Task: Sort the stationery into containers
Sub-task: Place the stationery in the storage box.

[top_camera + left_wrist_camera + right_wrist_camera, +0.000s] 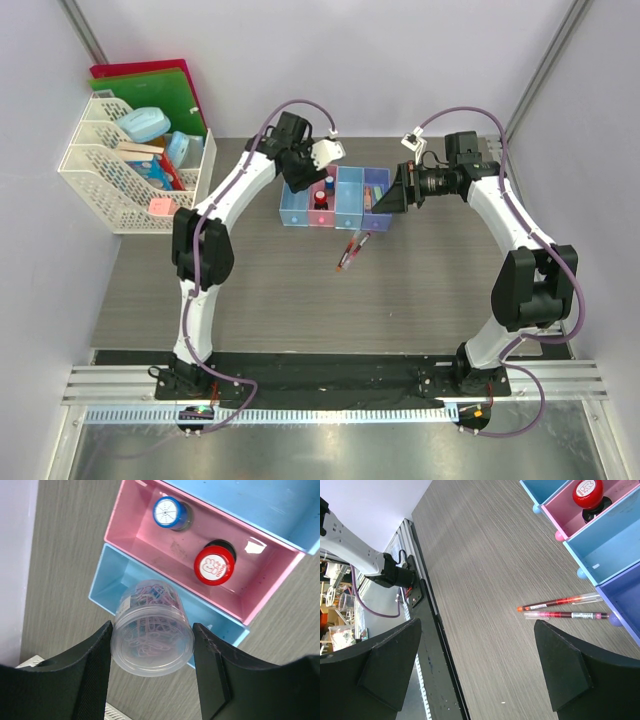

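Observation:
The four joined bins (348, 205) stand at mid-table: light blue, pink, light blue, purple-blue. My left gripper (152, 626) is shut on a clear tub of paper clips (150, 640), held tilted over the left light blue bin (117, 582). The pink bin (165, 555) holds a red stamp (214, 565) and a blue stamp (170, 513). Two thin red-and-black pens (560, 601) lie side by side on the table in front of the bins, also in the top view (350, 250). My right gripper (477, 624) is open and empty, by the purple-blue bin (376, 195), which holds small coloured pieces.
A white lattice rack (130, 165) with boxes and red and green folders stands at the back left. The table's near edge has a black strip and metal rail (420, 645). The bins' small round feet (560, 535) show in the right wrist view.

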{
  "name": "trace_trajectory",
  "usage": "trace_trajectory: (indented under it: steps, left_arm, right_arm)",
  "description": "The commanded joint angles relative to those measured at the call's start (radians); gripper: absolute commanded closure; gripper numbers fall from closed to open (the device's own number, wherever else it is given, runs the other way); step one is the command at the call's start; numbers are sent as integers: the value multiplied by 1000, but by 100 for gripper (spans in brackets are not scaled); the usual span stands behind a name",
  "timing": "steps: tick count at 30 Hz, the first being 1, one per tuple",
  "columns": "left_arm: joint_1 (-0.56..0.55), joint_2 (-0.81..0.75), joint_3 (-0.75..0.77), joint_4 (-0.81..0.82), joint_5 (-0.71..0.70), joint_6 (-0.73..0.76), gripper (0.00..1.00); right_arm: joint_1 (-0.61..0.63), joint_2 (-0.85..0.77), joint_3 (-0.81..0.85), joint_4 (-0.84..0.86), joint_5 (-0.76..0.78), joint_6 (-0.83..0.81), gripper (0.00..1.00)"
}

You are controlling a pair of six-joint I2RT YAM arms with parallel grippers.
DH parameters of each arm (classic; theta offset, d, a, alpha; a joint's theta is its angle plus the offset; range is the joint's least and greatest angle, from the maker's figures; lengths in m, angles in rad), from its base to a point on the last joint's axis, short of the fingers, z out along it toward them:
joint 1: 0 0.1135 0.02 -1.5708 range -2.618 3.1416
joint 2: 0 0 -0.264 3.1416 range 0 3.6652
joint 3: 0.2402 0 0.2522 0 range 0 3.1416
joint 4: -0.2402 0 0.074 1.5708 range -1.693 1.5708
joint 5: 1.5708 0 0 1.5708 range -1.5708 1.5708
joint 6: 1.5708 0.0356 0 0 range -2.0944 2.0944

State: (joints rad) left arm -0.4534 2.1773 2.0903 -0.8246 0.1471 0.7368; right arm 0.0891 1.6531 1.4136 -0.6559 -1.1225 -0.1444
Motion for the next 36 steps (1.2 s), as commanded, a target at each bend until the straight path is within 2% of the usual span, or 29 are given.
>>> trace_trajectory:
  steps: [1,7,16,18,19,20,22,23,24,27,30,34,36]
  left_arm:
    - [13,-22,-6,77,-23,27,100]
    - [25,16,-15,108,-44,49,100]
    - [38,99,19,111,6,52,100]
    - [38,118,28,98,17,58,97]
    - [38,124,33,94,19,61,94]
    - [38,128,36,91,22,61,83]
    - [38,127,36,88,29,61,68]
    - [38,124,33,88,29,56,56]
    - [38,118,31,88,35,55,54]
    - [38,90,14,110,39,41,39]
    - [39,49,-33,149,35,23,33]
    - [41,12,-78,223,23,-8,17]
    - [39,9,-78,240,9,-20,14]
  right_arm:
    - [-6,-29,7,25,-7,-12,0]
    - [-5,-29,4,25,-3,-14,0]
    - [-3,-26,-1,25,1,-15,0]
    - [-5,-26,-1,25,1,-15,0]
    - [-3,-24,1,25,4,-15,0]
    - [-5,-23,1,25,6,-18,0]
    - [-5,-19,1,27,9,-18,0]
    - [-6,-15,1,25,10,-18,0]
    - [-5,-12,4,25,12,-17,0]
    - [-3,-6,5,25,21,-15,0]
    - [-2,-1,8,25,52,-9,0]
    - [3,8,10,29,107,0,0]
    - [15,13,-4,47,142,26,1]
